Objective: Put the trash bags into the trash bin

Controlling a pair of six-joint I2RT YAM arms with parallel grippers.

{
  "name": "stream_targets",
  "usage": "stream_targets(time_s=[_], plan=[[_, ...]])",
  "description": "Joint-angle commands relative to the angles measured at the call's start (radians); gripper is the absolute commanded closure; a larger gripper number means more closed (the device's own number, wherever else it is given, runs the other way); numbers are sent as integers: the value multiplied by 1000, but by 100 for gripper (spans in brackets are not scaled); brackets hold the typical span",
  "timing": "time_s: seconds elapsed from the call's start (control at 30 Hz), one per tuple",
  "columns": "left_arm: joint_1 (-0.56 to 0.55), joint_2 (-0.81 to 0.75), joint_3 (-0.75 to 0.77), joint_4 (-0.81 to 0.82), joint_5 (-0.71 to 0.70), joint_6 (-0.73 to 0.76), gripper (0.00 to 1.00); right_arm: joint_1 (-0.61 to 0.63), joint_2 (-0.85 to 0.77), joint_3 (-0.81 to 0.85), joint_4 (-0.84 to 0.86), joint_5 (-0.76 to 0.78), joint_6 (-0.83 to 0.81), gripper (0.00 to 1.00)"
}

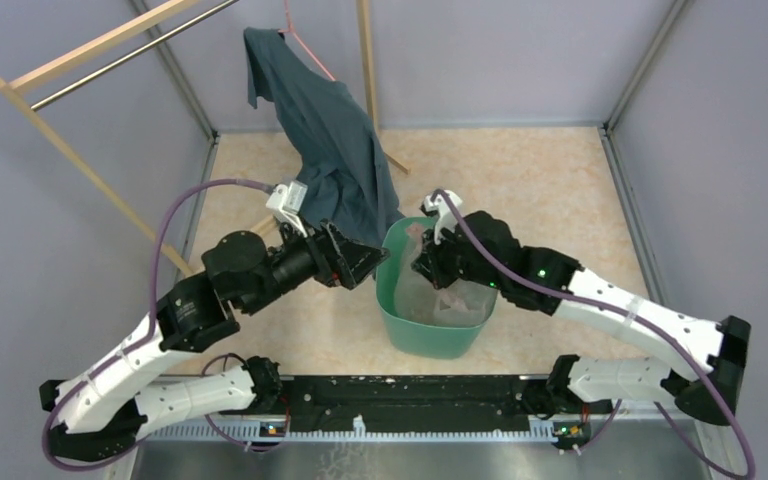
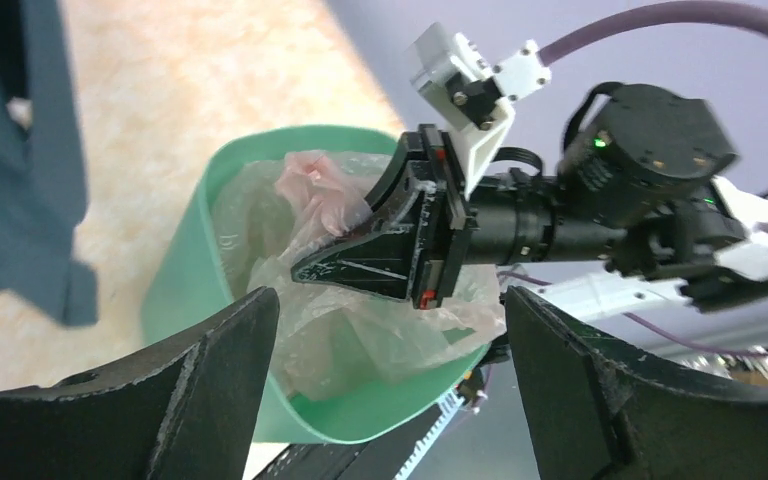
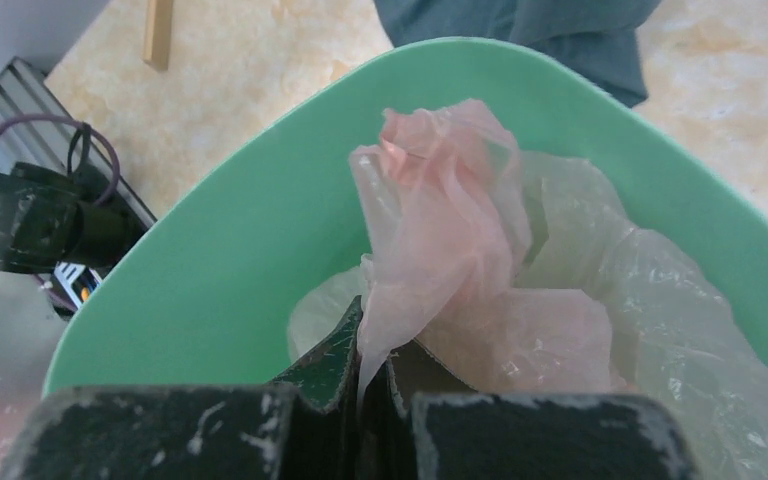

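1. The trash bin stands upright on the desk.
2. The pink trash bag lies bunched inside it, with film reaching the rim.
3. The right fingers are pinched together on the film. Stuffing seems to be the step in hand, so the next move is probably to push down and let go.
4. The left fingers stand wide apart and empty, beside the bin.

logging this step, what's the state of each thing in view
bin: upright, partly filled
bag: crumpled, mostly inside the bin, one bunch pinched
right gripper: shut on the bag, over the bin
left gripper: open, empty, beside the bin
shirt: hanging, hem near the bin's far rim
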Motion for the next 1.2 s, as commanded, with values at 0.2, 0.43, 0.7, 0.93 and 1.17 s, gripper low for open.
stream_targets(time_s=[0.2,0.43,0.7,0.93,1.17], plan=[[-1,-20,-276,28,-133,-226,18,-27,132,-151,537,116,86,100],[0,29,-389,276,-6,-281,24,-127,140,-188,711,18,-37,100],[0,138,-323,339,22,-232,21,-178,112,-92,554,-84,-63,100],[-1,116,-172,139,21,-106,3,-178,22,51,116,-135,14,100],[-1,97,-21,87,49,-134,5,-178,-76,49,76,-185,-33,100]])
